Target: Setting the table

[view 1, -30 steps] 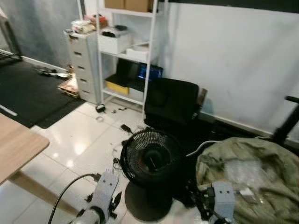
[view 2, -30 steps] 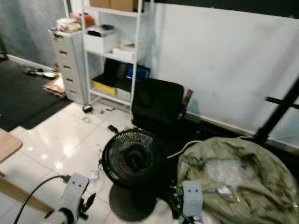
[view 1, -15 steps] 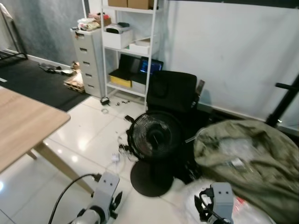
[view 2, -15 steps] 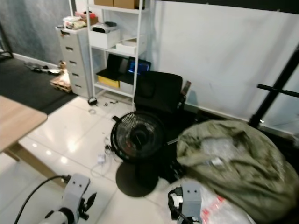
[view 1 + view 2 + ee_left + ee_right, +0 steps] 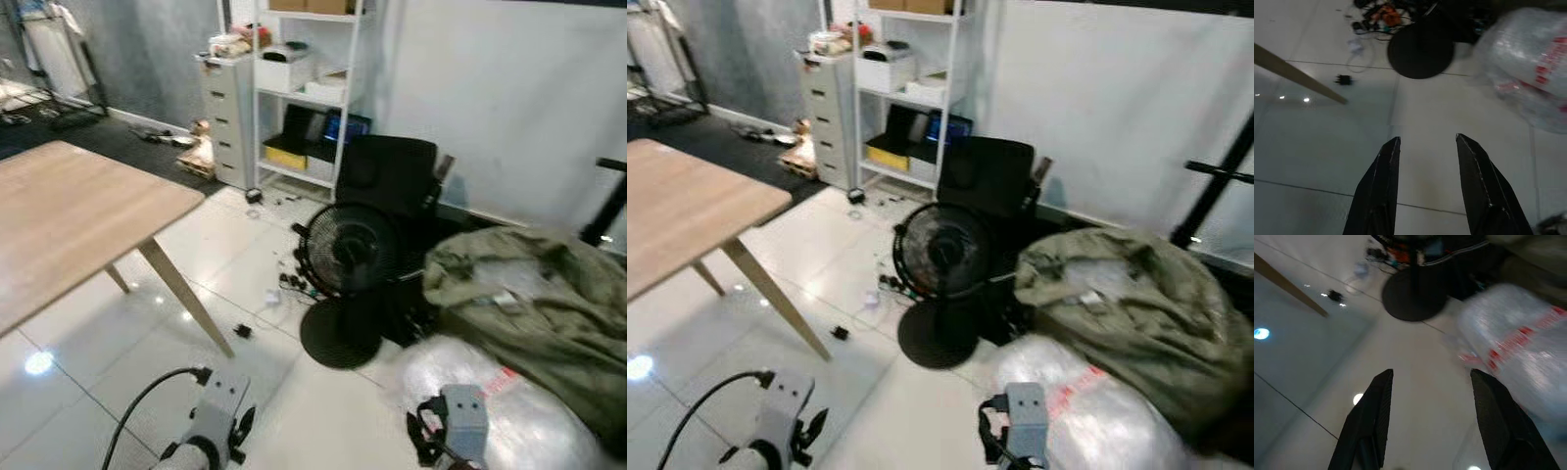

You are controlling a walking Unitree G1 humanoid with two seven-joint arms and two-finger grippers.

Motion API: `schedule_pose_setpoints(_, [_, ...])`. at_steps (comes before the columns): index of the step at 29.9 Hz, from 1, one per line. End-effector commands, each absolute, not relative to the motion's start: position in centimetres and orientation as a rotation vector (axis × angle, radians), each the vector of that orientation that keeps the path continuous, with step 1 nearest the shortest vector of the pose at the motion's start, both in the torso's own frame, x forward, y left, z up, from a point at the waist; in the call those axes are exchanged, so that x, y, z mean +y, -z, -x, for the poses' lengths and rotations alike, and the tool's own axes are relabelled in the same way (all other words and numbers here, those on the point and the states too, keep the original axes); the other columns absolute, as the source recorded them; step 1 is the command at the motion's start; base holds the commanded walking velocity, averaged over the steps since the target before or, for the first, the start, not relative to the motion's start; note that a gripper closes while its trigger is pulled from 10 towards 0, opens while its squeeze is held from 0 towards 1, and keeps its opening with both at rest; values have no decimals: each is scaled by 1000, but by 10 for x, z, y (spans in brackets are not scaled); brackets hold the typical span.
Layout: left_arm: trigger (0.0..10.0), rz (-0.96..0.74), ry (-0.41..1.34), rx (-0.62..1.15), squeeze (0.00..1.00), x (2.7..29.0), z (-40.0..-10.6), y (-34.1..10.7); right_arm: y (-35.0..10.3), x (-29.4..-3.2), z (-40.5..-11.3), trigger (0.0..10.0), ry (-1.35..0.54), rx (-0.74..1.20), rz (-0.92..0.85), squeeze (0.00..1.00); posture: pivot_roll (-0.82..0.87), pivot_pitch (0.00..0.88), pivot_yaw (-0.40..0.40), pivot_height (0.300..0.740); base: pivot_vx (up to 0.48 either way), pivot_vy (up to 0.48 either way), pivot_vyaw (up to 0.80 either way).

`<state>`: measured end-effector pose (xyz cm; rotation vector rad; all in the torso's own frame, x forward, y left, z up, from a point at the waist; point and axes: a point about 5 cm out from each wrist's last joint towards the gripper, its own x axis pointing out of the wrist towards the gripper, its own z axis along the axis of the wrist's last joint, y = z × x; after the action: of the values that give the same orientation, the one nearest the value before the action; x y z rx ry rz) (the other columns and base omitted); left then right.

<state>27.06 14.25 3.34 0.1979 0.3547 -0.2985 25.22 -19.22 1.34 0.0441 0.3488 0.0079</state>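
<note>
Turning toward wooden counter (image 5: 69, 220), now larger in head view than before; floor fan (image 5: 348, 257) off right. Both end effectors (image 5: 1426, 147) (image 5: 1431, 382) open, empty; nothing placed yet.

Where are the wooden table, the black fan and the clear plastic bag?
wooden table (image 5: 78, 211), left eye view, bare top.
black fan (image 5: 351, 251), left eye view, grille centre.
clear plastic bag (image 5: 1087, 401), right eye view, its middle.

Fan (image 5: 348, 257): standing black on the white tiled floor (image 5: 211, 259).
Green sack (image 5: 534, 299): slumping beside it.
Plastic-wrapped bundle (image 5: 495, 406): lying just below the sack.
</note>
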Motion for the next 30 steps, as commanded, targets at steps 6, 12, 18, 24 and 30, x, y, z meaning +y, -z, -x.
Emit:
schedule_pose_setpoints(6, [10000, -203, 288, 393, 0, 148, -263, -25, -8, -186, -248, 10000, -17, 368, -58, 0, 27, 32, 48, 740, -378, 0, 0])
schedule_pose_setpoints(12, [10000, -204, 288, 393, 0, 148, -264, -25, -8, -186, -249, 10000, -16, 369, -59, 0, 25, 33, 49, 740, -371, 0, 0])
schedule_pose_setpoints(18, [10000, -204, 289, 393, 0, 148, -264, -25, -8, -187, -248, 10000, -15, 369, -59, 0, 25, 33, 49, 740, -371, 0, 0])
schedule_pose_setpoints(24, [10000, -205, 289, 393, 0, 148, -264, -25, -8, -186, -249, 10000, -16, 369, -58, 0, 26, 34, 49, 740, -371, 0, 0])
schedule_pose_setpoints(30, [10000, -205, 290, 393, 0, 148, -264, -25, -8, -186, -248, 10000, -17, 369, -58, 0, 25, 32, 50, 740, -371, 0, 0])
